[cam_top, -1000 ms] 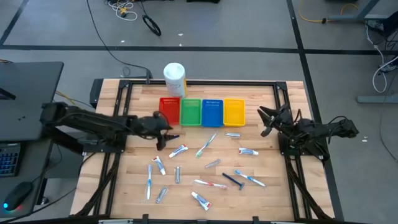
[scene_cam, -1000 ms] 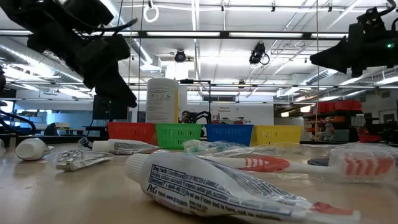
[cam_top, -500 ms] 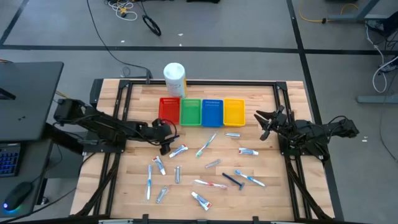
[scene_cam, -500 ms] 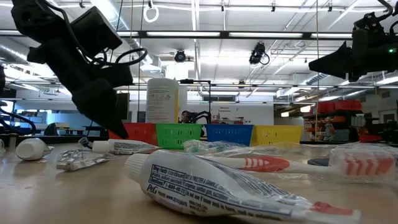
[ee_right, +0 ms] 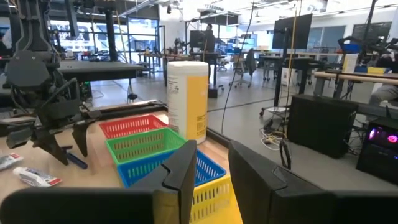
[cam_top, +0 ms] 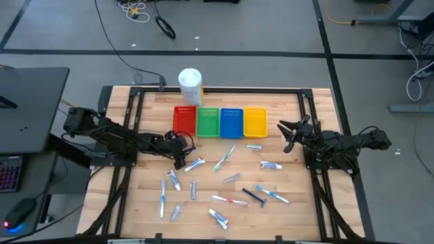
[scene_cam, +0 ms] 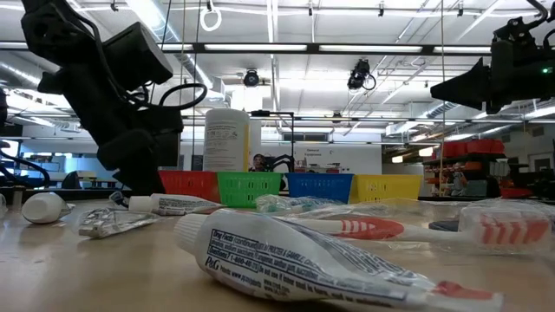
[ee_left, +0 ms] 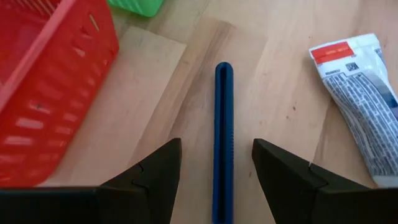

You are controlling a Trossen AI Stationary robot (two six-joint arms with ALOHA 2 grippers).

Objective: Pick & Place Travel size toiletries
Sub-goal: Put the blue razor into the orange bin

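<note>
Left gripper low at the table, jaws wide, straddling a dark blue razor handle that lies flat between the fingers, not clamped. Red bin just beside it; a white tube on the other side. Right gripper hovers, partly open and empty, beside the yellow bin. Other toiletries scattered mid-table.

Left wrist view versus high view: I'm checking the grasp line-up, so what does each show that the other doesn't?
Only the left wrist view shows the dark blue razor handle lying between the left gripper's open fingers. Only the high view shows the right gripper, the yellow bin and the other scattered toiletries. Both show the red bin and a white tube.
</note>
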